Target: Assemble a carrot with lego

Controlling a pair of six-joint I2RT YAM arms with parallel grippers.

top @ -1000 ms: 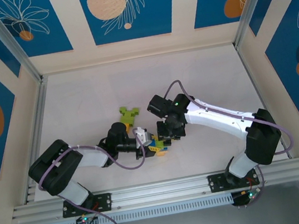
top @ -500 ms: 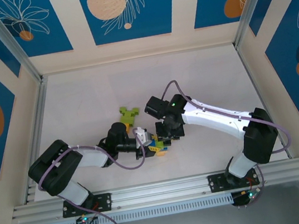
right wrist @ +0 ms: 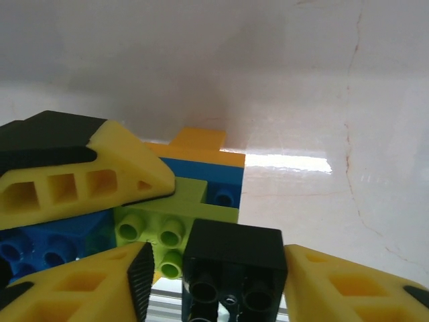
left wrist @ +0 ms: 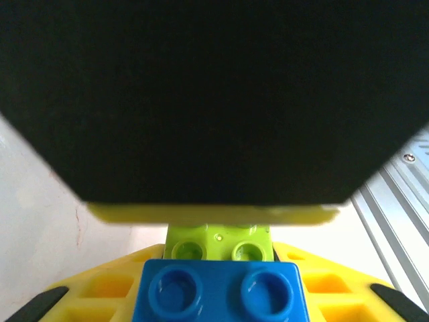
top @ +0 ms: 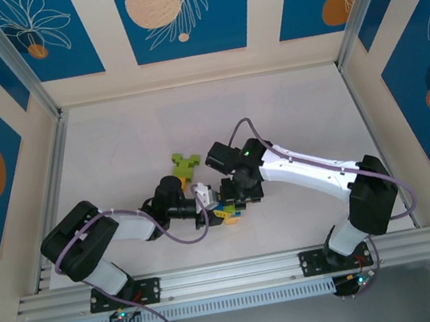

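My left gripper point(top: 208, 203) is shut on a small lego stack point(top: 226, 213) low over the table. In the left wrist view its yellow fingers flank a blue brick point(left wrist: 221, 292) with a lime brick point(left wrist: 218, 243) behind it, and a dark block hides everything above. My right gripper point(top: 237, 198) meets the stack from the right. In the right wrist view a black brick point(right wrist: 234, 258) stands against the stack's lime brick point(right wrist: 167, 221), blue brick point(right wrist: 218, 178) and orange brick point(right wrist: 198, 144). The right gripper point(right wrist: 221, 285) is open around the black brick, with a gap at its left pad point(right wrist: 141, 278).
A loose lime green lego cluster lies just behind the two grippers. The aluminium rail point(top: 232, 273) runs along the near edge. Bare white table point(top: 297, 116) stretches to the back and to both sides.
The right gripper's jaws have opened away from the black brick, and the right arm has shifted slightly left. The left gripper has kept still, holding the stack.
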